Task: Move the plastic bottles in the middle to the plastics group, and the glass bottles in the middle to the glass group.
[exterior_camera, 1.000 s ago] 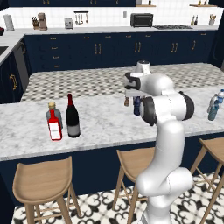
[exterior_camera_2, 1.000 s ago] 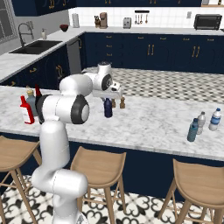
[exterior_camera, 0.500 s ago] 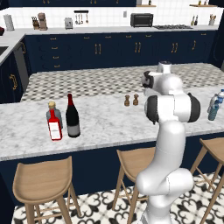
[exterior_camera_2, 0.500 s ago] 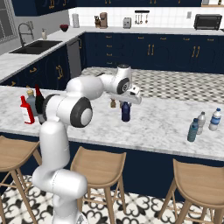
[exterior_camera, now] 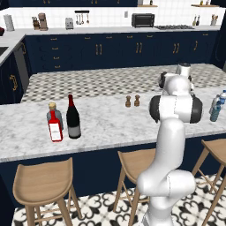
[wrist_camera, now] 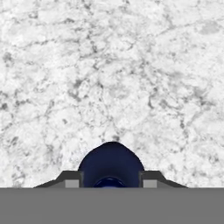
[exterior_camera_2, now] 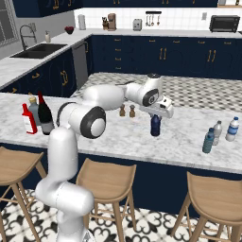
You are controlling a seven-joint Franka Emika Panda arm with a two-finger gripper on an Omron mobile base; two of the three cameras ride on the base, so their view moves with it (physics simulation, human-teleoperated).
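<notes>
**Navy bottle held in the pincer**

The navy bottle (exterior_camera_2: pixel 155 125) is gripped between the closed fingers of the pincer (exterior_camera_2: pixel 156 115), hanging directly below it over the marble counter (exterior_camera_2: pixel 142 142). The plastics group (exterior_camera_2: pixel 220 133) is seen well to its side.

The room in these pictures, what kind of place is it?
A home kitchen, rendered in simulation. A marble island counter with wooden bar stools fronts navy cabinets, with a sink and faucet at one side and a toaster oven on the back counter.
</notes>
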